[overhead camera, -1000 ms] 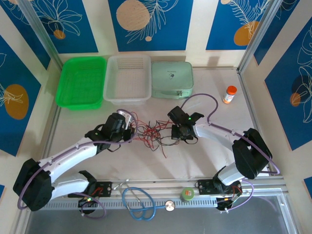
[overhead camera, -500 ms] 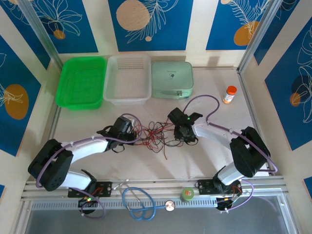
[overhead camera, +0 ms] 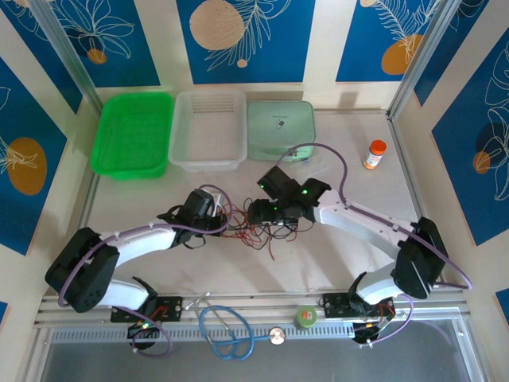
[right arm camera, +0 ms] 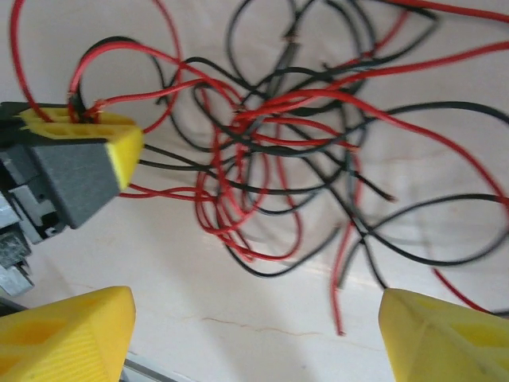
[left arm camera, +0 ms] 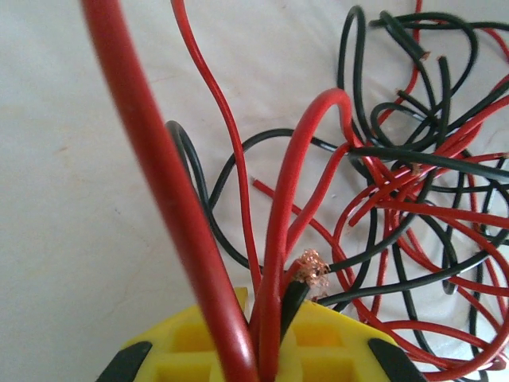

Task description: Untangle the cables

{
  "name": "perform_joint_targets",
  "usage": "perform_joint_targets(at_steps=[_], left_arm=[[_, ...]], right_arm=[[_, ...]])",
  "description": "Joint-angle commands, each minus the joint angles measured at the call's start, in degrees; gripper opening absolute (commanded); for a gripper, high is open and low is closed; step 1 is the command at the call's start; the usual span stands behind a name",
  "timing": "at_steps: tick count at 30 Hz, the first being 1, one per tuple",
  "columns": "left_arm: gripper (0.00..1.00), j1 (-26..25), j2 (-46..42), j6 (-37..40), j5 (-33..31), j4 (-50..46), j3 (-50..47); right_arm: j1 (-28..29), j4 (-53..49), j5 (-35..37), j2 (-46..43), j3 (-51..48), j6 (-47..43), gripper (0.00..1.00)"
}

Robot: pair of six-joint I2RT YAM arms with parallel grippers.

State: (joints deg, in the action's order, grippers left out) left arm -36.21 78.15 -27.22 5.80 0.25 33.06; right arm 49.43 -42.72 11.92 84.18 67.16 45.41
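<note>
right arm swung left, jaws apart, cables tangled

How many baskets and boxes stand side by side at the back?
3: a green basket on the left, a white basket in the middle, a pale green case on the right.

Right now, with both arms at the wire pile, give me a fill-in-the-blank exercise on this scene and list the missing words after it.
1. The left tool is shut on a few cables, red and ____ ones.
2. The right tool hangs over the cables with its jaws ____, holding nothing.
3. The basket at the table's far left corner is ____.
4. The small bottle at the far right has an ____ cap.
Missing words: black; open; green; orange.
</note>
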Motion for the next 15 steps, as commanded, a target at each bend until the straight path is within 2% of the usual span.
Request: perform_joint_targets(at_steps=[1, 7, 10, 12, 15], left_arm=[[0.0, 0.5, -2.1, -1.0, 1.5, 0.2, -0.5], [0.0, 0.5, -5.3, -0.9, 1.1, -1.5, -0.9], [0.0, 0.5, -7.5, -0.5, 0.3, -3.2, -1.2], [0.0, 0.5, -9.1, -0.2, -0.4, -4.4, -1.5], [0.01, 0.5, -11.1, 0.4, -1.8, -6.7, -1.6]], right_arm=[[0.8, -0.3, -1.7, 6.4, 2.8, -0.2, 0.8], [-0.9, 2.4, -2.2, 14.8, 4.8, 0.2, 0.7], [-2.2, 4.1, -3.0, 17.1, 3.7, 0.9, 0.58], [-3.1, 4.8, -3.2, 18.0, 2.8, 1.6, 0.43], [-4.1, 5.0, -2.2, 17.8, 1.2, 2.3, 0.15]])
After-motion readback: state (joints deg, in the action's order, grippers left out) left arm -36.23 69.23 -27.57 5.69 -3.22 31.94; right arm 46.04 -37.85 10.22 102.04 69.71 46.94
